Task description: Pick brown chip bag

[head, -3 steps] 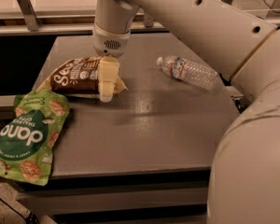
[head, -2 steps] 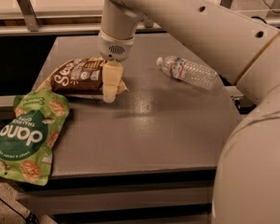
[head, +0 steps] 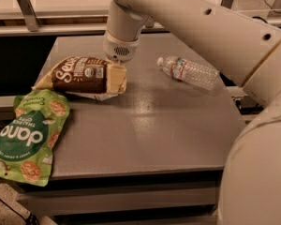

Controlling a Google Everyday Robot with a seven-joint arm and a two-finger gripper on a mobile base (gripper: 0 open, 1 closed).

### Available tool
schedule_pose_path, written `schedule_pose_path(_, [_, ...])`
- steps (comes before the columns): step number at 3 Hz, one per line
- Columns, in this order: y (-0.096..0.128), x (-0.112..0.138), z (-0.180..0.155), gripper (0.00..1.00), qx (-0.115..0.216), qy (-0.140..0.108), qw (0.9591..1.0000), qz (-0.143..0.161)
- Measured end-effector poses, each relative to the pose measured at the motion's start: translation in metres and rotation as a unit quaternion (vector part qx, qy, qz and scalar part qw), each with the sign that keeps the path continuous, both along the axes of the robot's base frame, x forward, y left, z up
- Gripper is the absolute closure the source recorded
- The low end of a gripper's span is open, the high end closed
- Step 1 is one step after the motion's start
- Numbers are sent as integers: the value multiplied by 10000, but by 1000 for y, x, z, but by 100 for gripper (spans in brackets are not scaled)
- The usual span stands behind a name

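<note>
The brown chip bag (head: pixel 79 75), dark brown with white lettering and a small green-white label, lies on the left part of the grey table (head: pixel 145 125). My gripper (head: pixel 116 78) comes down from the arm above and is closing on the bag's right end. Its cream fingers (head: pixel 113 77) cover that end. The right end has a pale underside edge showing below it.
A green "dang" pouch (head: pixel 25 137) hangs over the table's front left corner. A clear plastic water bottle (head: pixel 189 72) lies on its side at the right rear. My large white arm (head: pixel 215 36) spans the right side of the view.
The gripper has shifted a little to the right along the bag's end, and has come down slightly and is closing on it. The pouch and bottle have not moved.
</note>
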State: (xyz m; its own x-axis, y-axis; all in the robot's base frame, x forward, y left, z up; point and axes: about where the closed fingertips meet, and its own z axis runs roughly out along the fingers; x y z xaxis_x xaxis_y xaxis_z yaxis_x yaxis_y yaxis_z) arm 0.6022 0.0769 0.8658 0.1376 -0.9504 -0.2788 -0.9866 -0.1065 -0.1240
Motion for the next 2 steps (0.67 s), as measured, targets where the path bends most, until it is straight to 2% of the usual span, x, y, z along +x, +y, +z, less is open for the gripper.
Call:
schedule_pose_path(1, [-11, 6, 10, 88, 179, 73, 9998, -80])
schedule_pose_path(2, [-28, 12, 46, 100, 497, -103, 9984, -231])
